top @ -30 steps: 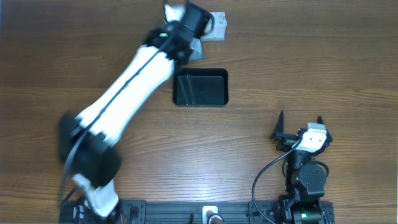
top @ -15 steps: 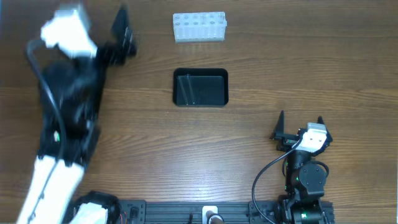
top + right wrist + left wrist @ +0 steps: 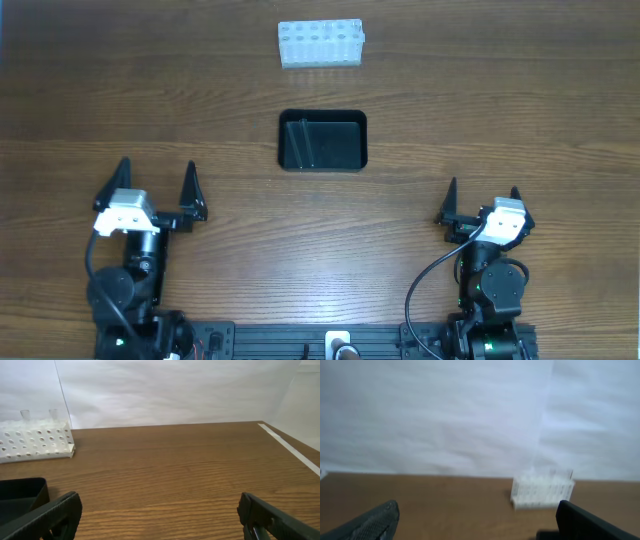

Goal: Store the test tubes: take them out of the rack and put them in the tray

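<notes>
The left gripper (image 3: pixel 156 165) and right gripper (image 3: pixel 483 187) stand spread and empty, and a skewed pull on the 2 test tubes (image 3: pixel 24 414) could topple the rack (image 3: pixel 320 45).

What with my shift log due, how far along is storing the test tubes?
Partly done: at least one clear tube seems to lie in the black tray. Nothing is in hand: the left gripper and right gripper are open and empty near their bases. Left to do: two standing tubes rise from the white rack, judging by the right wrist view.
</notes>
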